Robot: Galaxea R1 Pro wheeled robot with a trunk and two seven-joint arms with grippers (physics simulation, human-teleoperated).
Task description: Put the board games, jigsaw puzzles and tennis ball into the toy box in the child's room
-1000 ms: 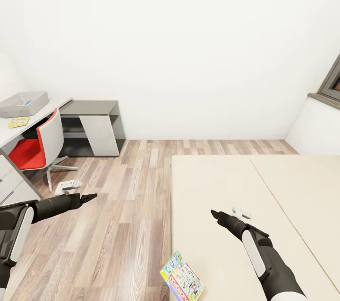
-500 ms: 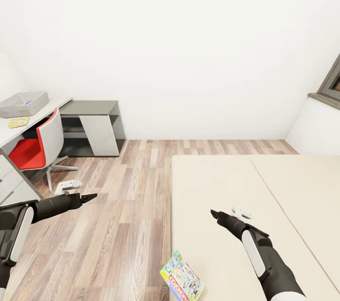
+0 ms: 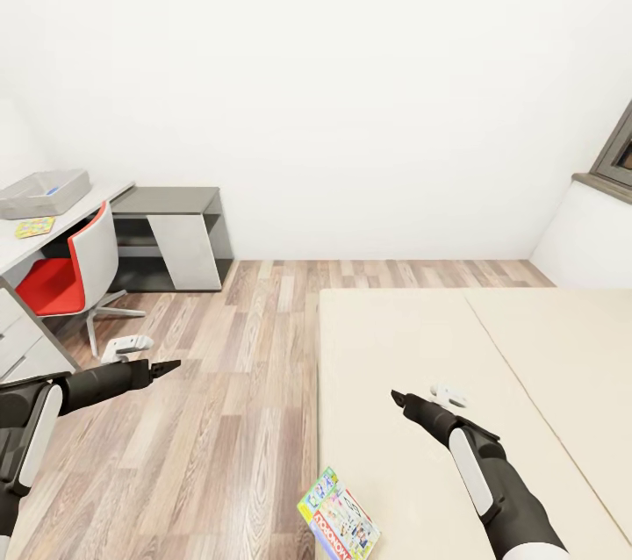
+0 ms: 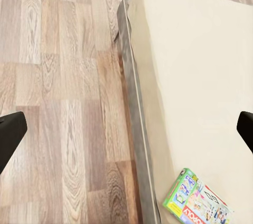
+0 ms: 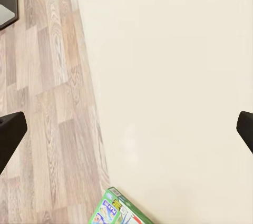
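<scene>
A green-white-red board game (image 3: 339, 524) lies flat on the beige bed (image 3: 421, 341), right at the mattress's near corner beside the wood-plank floor (image 3: 219, 420); the left wrist view shows it (image 4: 197, 205) just inside the grey mattress edge, and the right wrist view catches its green corner (image 5: 120, 211); the right gripper (image 3: 401, 399) hangs over the bed beyond the box and apart from it, its fingers spread wide and holding nothing, one dark fingertip (image 5: 10, 132) at each side of its wrist view; the left gripper (image 3: 167, 365) hovers over the floor, likewise spread and empty (its fingertips (image 4: 9, 134) frame both floor and bed); far off, the light-grey toy box (image 3: 44, 192) sits on the pale surface (image 3: 13, 253) with a jigsaw puzzle (image 3: 34, 227) lying just beside it; a red chair (image 3: 75, 270) stands against that surface, next to a lower dark-topped desk (image 3: 171, 231) by the white wall.
</scene>
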